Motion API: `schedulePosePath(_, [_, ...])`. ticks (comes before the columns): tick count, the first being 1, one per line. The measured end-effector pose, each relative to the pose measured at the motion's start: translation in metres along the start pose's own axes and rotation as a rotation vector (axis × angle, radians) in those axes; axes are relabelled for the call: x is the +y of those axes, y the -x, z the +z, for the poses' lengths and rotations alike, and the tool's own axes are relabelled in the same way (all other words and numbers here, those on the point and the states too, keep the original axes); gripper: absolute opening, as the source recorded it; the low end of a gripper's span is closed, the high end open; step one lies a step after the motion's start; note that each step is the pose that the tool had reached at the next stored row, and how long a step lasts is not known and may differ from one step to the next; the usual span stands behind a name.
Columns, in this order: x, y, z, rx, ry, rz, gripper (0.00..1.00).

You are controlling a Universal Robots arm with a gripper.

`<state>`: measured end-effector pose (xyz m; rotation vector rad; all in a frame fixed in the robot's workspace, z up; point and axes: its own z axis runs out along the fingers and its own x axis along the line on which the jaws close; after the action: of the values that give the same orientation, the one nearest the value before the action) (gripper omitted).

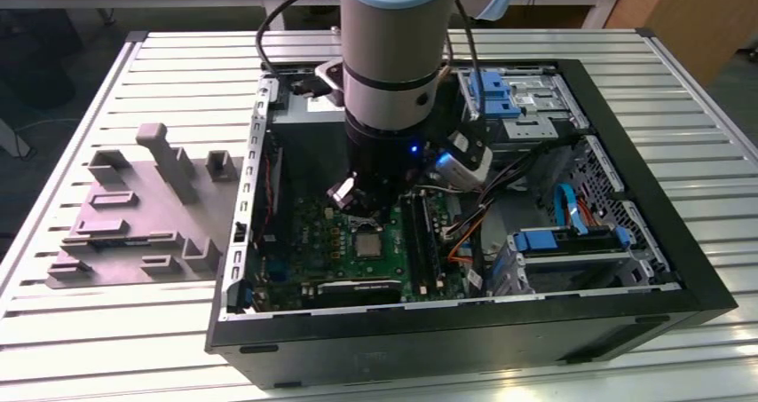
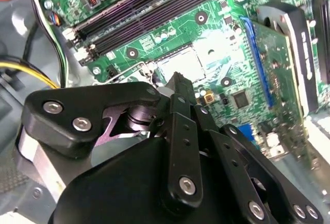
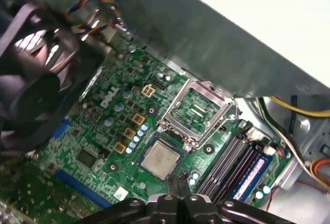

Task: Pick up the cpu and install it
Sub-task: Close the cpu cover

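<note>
First wrist view: the cpu [image 3: 161, 159] is seen seated in the socket [image 3: 198, 112] at lower centre, its frame raised; the hand [image 3: 180, 178], fingers together and empty, hovers just beside.

exterior view: high, looking down on open case [image 1: 474, 313] | both wrist views: close over motherboard [image 3: 103, 131]

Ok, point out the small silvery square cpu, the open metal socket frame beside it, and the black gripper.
small silvery square cpu [image 3: 161, 159], first wrist view, middle of its metal top.
open metal socket frame [image 3: 198, 112], first wrist view, green centre inside the raised frame.
black gripper [image 3: 179, 178], first wrist view, at its fingertips.
</note>
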<state>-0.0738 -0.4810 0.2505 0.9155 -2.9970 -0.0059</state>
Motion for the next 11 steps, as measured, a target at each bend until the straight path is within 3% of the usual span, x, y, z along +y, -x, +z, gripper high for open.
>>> schedulePosePath(11, [0.0000, 0.0000, 0.0018, 0.0011, -0.0012, -0.201, 0.11])
